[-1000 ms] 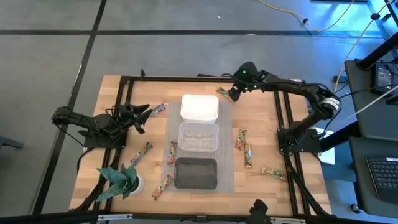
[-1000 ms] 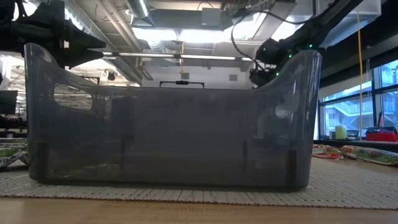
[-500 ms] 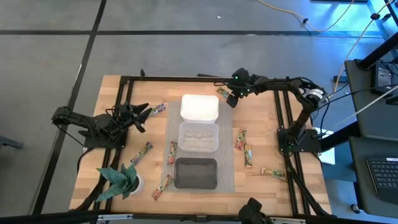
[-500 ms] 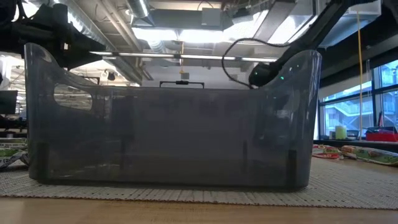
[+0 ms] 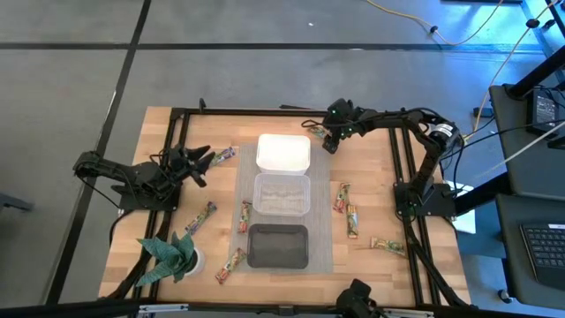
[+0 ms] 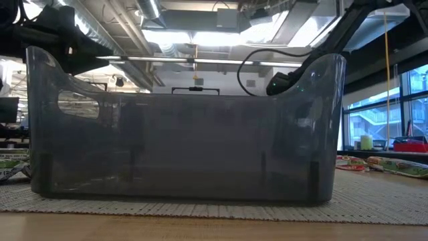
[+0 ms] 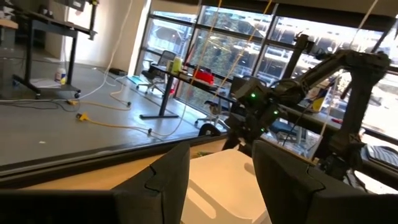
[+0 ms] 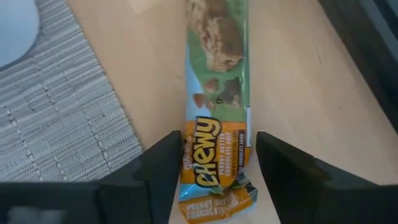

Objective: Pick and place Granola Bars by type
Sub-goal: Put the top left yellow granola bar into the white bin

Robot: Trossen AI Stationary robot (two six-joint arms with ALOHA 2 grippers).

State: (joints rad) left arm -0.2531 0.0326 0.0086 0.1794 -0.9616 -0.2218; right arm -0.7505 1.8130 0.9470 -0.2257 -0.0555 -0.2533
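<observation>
Reaching lower than a second ago, the right gripper [image 8: 214,177] has dropped from above the far mat corner onto a green granola bar [image 8: 216,81] lying on the wood beside the white tub [image 5: 282,152]. Its fingers straddle the bar's orange end, narrowed but not yet touching it. The left gripper [image 5: 201,164] waits, part open and empty.

Wooden tabletop [image 5: 371,177] carrying a grey woven mat [image 5: 321,238]. On the mat, in a row: white tub [image 5: 282,153], clear tub [image 5: 282,194], black tub [image 5: 278,246]. A green star-shaped plant ornament [image 5: 169,256] stands at the corner near the black tub.
</observation>
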